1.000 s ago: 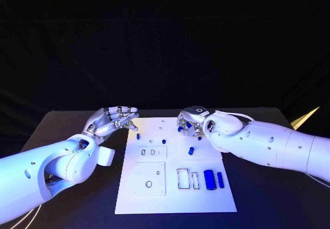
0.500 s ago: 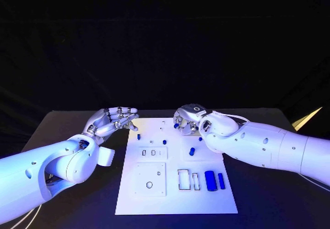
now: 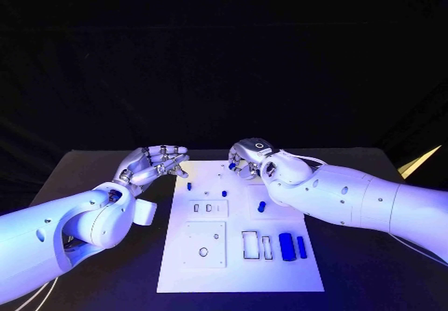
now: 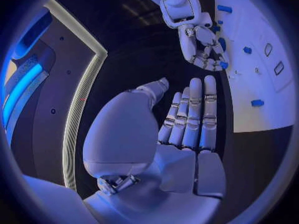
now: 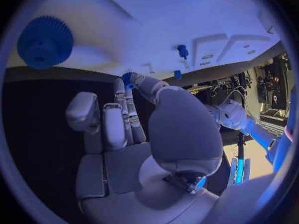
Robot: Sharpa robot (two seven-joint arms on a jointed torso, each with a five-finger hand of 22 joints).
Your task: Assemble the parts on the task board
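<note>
Right hand [image 3: 248,157] pinching small blue part [image 3: 232,166] at fingertips, now drifted from where it hung a second ago, further along far end of white board [image 3: 238,272] toward left hand. Part off board, carried in air. Left hand [image 3: 152,163] unchanged: hovering beside board's far corner, fingers apart, holding nothing. Blue gear [image 5: 45,41] near right hand. Looks like carrying step under way; seating still to come.

Glossy white arms [image 3: 84,223], silver hands [image 3: 154,163]
</note>
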